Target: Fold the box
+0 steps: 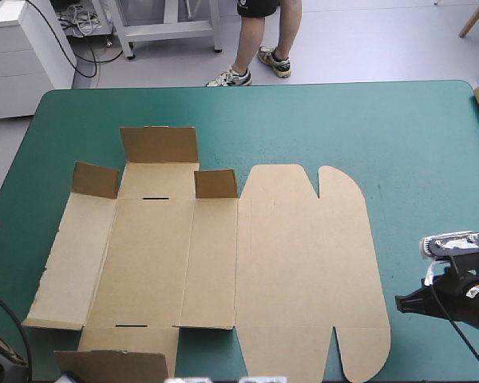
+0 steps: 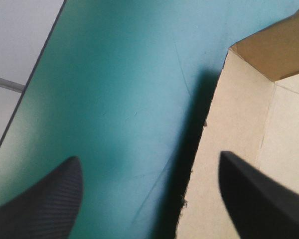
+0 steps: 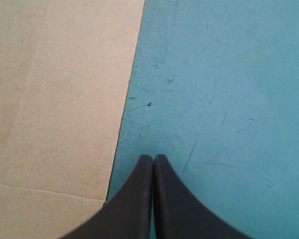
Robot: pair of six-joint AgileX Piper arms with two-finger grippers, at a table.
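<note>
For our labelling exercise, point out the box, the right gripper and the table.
box [image 1: 295,263], high view, flat lid panel.
right gripper [image 3: 153,158], right wrist view, where the shut fingers meet.
table [image 1: 415,136], high view, bare teal-green cover.

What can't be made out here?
- High view: the box's near flaps are cut off by the picture's bottom edge.
- High view: the left end effector cannot be identified; only cut-off dark parts at the left edge.
- Wrist views: each shows just one edge of the box.
</note>
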